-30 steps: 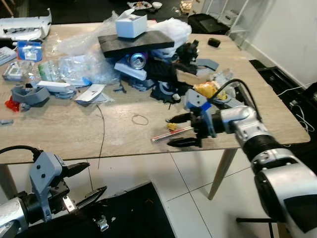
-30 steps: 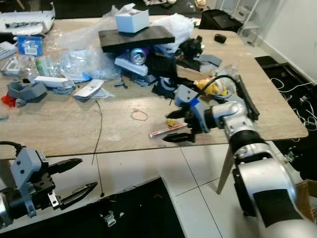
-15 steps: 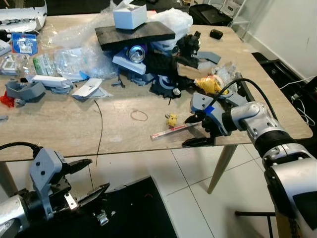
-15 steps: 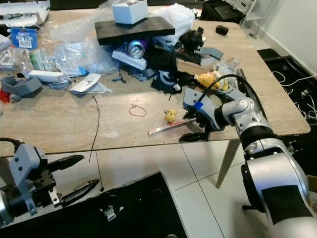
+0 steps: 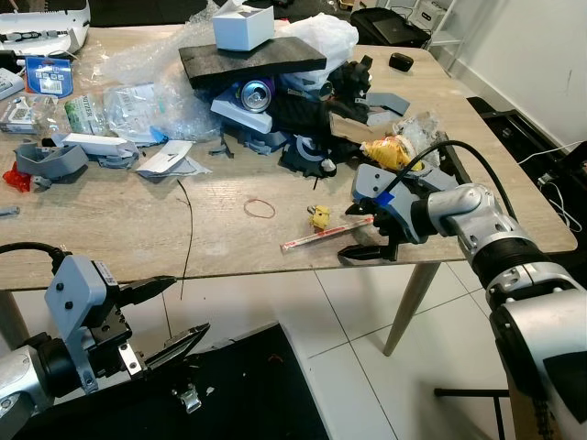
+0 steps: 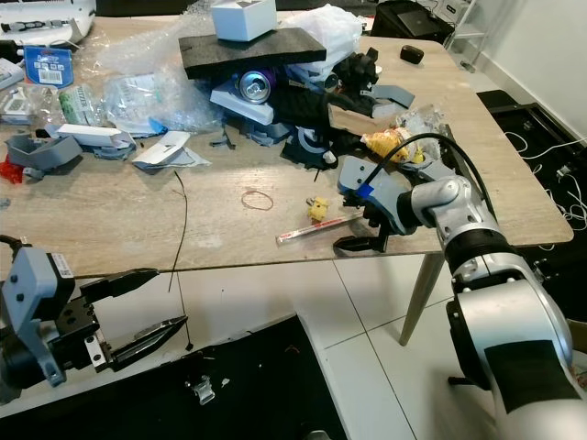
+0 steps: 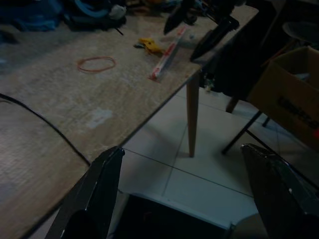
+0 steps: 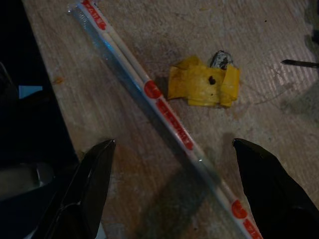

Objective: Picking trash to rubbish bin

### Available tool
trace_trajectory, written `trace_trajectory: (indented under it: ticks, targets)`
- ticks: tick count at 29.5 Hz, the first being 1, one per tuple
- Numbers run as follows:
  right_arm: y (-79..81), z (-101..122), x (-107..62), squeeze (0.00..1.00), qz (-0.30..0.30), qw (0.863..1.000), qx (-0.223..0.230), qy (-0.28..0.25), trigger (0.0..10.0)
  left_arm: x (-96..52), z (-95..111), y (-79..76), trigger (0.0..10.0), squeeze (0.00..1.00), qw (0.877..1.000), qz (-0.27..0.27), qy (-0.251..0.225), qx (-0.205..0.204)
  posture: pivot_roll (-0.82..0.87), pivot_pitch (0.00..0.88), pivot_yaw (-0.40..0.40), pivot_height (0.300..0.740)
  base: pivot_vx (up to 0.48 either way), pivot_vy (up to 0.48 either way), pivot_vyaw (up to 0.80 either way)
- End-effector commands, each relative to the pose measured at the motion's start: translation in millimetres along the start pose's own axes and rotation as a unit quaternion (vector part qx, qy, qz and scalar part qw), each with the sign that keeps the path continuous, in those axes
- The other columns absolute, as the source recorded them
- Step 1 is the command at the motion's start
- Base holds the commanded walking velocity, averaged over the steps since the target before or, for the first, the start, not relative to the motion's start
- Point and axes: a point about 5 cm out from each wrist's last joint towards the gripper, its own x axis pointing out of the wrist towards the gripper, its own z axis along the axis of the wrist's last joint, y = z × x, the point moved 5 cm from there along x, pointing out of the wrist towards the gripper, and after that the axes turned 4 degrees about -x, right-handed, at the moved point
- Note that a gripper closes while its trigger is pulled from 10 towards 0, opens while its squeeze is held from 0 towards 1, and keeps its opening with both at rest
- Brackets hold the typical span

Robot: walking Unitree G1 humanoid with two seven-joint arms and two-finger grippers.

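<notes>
The left tool (image 5: 160, 316) hangs low, below the near edge of the tabletop (image 5: 110, 238) and over the floor, its two black fingers spread and holding nothing. It is well apart from anything worth picking, so it has no part in the coming grasp.

Moving right along the near edge, a red rubber band (image 5: 260, 208) lies on bare wood, and past it the task's thing: a long wrapped pair of chopsticks (image 5: 323, 233) in a clear sleeve with red print. It lies flat on the tabletop near the front edge, its long axis slanted, the left end nearer the edge and the right end running away toward the clutter. A small yellow scrap (image 5: 319, 217) sits just beside it on the far side, apart from the sleeve.

The right tool (image 5: 366, 236) is at the right end of the chopsticks, fingers spread wide, both tips over the tabletop and one close to the edge. In the right wrist view the sleeve (image 8: 154, 97) runs diagonally between the two fingers, not yet pinched. My judgement: the right arm is plainly the nearer, and the fingers must close across the sleeve's narrow width, not along its length.
</notes>
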Motion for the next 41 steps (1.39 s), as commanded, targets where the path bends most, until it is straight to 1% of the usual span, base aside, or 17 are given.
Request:
trace_trajectory:
  ticks: [1,11,16,21,23,25,26,27,28,29,31,33,34,36,37,38,41]
  targets:
    - [11.4,-19,2.6,0.0,0.023,0.999,0.016,0.035,10.0,-0.5,0,-8.5,10.0,0.0,1.0,-0.021,0.016,0.002,0.11,0.423,-0.1,0.74,0.0,0.0,0.0]
    - [1.1,4,-0.3,0.0,0.02,1.0,0.019,-0.004,10.0,-2.7,1,-15.3,10.0,0.0,0.999,-0.025,0.019,-0.009,0.13,0.449,-0.095,0.74,0.0,0.0,0.0]
    - [-0.4,1,-0.1,0.0,0.013,1.0,0.007,0.016,10.0,-2.6,2,-16.0,10.0,0.0,0.999,-0.027,0.021,-0.011,0.13,0.457,-0.093,0.74,0.0,0.0,0.0]
    - [-2.9,-12,3.0,0.0,-0.022,0.999,0.002,0.048,10.0,-3.7,3,-18.3,10.0,0.0,0.999,-0.029,0.023,-0.013,0.14,0.467,-0.087,0.74,0.0,0.0,0.0]
    - [-2.5,-15,3.4,0.0,-0.027,0.998,0.006,0.051,10.0,-3.9,3,-18.8,10.0,0.0,0.999,-0.028,0.024,-0.014,0.14,0.467,-0.087,0.74,0.0,0.0,0.0]
    - [-0.9,-21,3.7,0.0,-0.034,0.997,0.025,0.058,10.0,-4.4,4,-18.9,10.0,0.0,0.999,-0.027,0.024,-0.015,0.14,0.471,-0.087,0.74,0.0,0.0,0.0]
    - [-0.1,-24,3.7,0.0,-0.035,0.997,0.031,0.061,9.4,-4.7,4,-19.0,10.0,0.0,0.999,-0.026,0.025,-0.015,0.14,0.471,-0.087,0.74,0.0,0.0,0.0]
    - [1.3,-27,3.6,0.0,-0.034,0.997,0.039,0.064,7.4,-4.9,4,-19.1,10.0,0.0,0.999,-0.026,0.025,-0.015,0.14,0.471,-0.087,0.74,0.0,0.0,0.0]
    - [3.3,-29,3.3,0.0,-0.029,0.996,0.046,0.065,4.9,-5.2,4,-19.2,10.0,0.0,0.999,-0.025,0.025,-0.015,0.14,0.471,-0.087,0.74,0.0,0.0,0.0]
    - [3.3,-29,3.3,0.0,-0.029,0.996,0.046,0.065,4.9,-5.2,4,-19.2,10.0,0.0,0.999,-0.025,0.025,-0.015,0.14,0.471,-0.087,0.74,0.0,0.0,0.0]
    - [8.9,-34,2.2,0.0,-0.009,0.995,0.066,0.07,4.8,-5.7,4,-19.2,10.0,0.0,0.999,-0.024,0.025,-0.015,0.14,0.471,-0.087,0.74,0.0,0.0,0.0]
    - [16.4,-44,-0.5,0.0,0.017,0.992,0.082,0.096,3.3,-6.2,4,-18.3,10.0,0.0,0.999,-0.022,0.025,-0.015,0.14,0.467,-0.095,0.74,0.0,0.0,0.0]
    - [20.4,-47,-2.2,0.0,0.033,0.99,0.099,0.099,2.0,-6.1,4,-18.0,10.0,0.0,0.999,-0.021,0.025,-0.015,0.14,0.466,-0.096,0.74,0.0,0.0,0.0]
    - [25.4,-50,-5.1,0.0,0.053,0.985,0.125,0.105,1.4,-5.9,4,-18.1,10.0,0.0,0.999,-0.02,0.025,-0.015,0.14,0.462,-0.098,0.74,0.0,0.0,0.0]
    - [25.4,-50,-5.1,0.0,0.053,0.985,0.125,0.105,1.4,-5.9,4,-18.1,10.0,0.0,0.999,-0.02,0.025,-0.015,0.14,0.462,-0.098,0.74,0.0,0.0,0.0]
    - [26.8,-53,-6.3,0.0,0.058,0.983,0.131,0.112,0.0,-5.6,4,-18.1,10.0,0.0,0.999,-0.019,0.024,-0.015,0.14,0.462,-0.099,0.74,0.0,0.0,0.0]
    - [28.6,-57,-8.2,0.0,0.061,0.98,0.143,0.126,0.0,-4.6,4,-17.9,10.0,0.0,0.999,-0.018,0.023,-0.015,0.14,0.459,-0.099,0.74,0.0,0.0,0.0]
